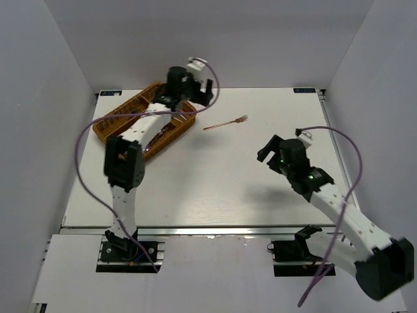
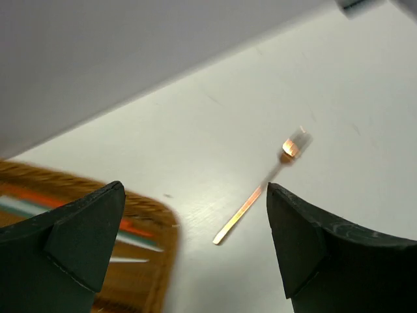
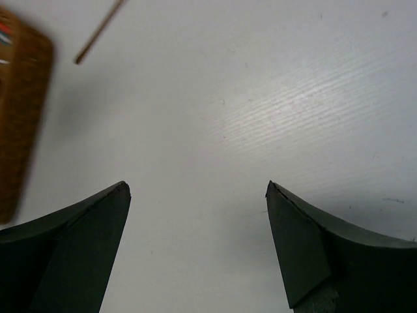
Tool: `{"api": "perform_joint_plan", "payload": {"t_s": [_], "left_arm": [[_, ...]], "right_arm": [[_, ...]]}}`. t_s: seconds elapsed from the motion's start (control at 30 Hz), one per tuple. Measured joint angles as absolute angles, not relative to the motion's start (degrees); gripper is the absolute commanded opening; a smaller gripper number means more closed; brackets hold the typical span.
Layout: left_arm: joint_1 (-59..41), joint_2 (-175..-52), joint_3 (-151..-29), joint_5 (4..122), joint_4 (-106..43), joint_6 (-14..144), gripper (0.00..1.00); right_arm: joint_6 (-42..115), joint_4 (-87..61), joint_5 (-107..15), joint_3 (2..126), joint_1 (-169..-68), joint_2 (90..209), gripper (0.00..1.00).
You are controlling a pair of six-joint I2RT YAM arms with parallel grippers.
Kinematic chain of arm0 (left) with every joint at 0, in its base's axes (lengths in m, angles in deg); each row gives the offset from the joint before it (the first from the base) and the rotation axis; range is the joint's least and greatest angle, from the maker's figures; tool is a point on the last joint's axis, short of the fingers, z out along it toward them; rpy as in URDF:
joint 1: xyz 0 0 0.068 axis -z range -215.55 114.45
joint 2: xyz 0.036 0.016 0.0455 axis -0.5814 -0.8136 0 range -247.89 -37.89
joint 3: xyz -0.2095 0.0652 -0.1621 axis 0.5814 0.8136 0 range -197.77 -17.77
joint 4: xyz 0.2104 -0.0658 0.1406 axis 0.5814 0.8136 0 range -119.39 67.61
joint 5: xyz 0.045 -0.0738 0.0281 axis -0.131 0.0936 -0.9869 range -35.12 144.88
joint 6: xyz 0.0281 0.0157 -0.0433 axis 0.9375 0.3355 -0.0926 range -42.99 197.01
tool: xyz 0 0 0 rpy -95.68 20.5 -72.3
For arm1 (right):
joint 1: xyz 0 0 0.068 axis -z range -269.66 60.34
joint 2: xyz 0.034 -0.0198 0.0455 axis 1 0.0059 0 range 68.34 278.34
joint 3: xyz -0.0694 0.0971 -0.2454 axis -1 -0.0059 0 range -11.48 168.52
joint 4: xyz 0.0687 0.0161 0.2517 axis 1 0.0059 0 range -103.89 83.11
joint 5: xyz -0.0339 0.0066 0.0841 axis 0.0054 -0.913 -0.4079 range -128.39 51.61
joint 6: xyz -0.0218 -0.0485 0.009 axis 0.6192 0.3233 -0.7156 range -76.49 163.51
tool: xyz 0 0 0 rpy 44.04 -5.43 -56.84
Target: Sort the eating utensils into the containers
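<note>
On the white table (image 1: 215, 189) we see one fork (image 1: 225, 123) outside the upper-left wicker tray (image 1: 130, 104); left gripper (image 1: 203, 91) and right gripper (image 1: 267, 149) gape wide, empty.

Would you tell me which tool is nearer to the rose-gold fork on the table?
Left, narrowly: the left tool hovers just beyond the fork, far-left of it; the right tool hangs to its near right.
</note>
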State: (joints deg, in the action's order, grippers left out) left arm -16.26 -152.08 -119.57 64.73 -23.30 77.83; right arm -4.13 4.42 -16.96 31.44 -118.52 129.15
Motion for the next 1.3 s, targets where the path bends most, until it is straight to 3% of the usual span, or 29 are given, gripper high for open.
{"api": "perform_joint_plan", "payload": {"t_s": [0.17, 0.3, 0.57, 0.87, 1.0, 1.1, 1.13, 1.17, 1.3], "left_arm": [[-9.3, -170.1, -136.0, 68.6, -14.9, 88.0, 0.93], [-7.3, -179.3, -140.5, 70.2, -12.2, 92.1, 0.91], [-7.4, -185.2, -142.1, 77.3, -13.2, 90.8, 0.77], [-6.9, -188.5, -144.9, 79.6, -14.8, 90.7, 0.7], [-6.5, -190.1, -147.6, 79.6, -14.1, 90.7, 0.48], [-6.4, -190.8, -148.8, 80.1, -13.1, 90.4, 0.19], [-6.3, -190.9, -148.9, 80.2, -12.9, 90.6, 0.05], [-6.3, -190.8, -148.7, 80.4, -12.9, 90.4, 0.0], [-5.4, -188.0, -143.3, 79.6, -15.2, 92.1, 0.0]], "right_arm": [[2.9, 6.3, -20.8, 29.6, -117.8, 112.3, 0.89], [7.5, 9.9, -24.7, 29.5, -117.8, 106.2, 0.89], [13.5, 15.4, -30.4, 27.7, -117.8, 105.0, 0.89], [16.0, 16.5, -31.5, 27.6, -117.8, 102.8, 0.89], [16.5, 16.6, -31.6, 27.6, -117.8, 102.5, 0.89], [16.8, 16.7, -31.7, 27.6, -117.8, 101.9, 0.89], [16.9, 16.7, -31.7, 27.6, -117.8, 101.6, 0.89], [17.0, 16.8, -31.7, 27.6, -117.8, 101.4, 0.89], [17.0, 17.0, -31.7, 27.6, -117.8, 100.5, 0.89]]}}
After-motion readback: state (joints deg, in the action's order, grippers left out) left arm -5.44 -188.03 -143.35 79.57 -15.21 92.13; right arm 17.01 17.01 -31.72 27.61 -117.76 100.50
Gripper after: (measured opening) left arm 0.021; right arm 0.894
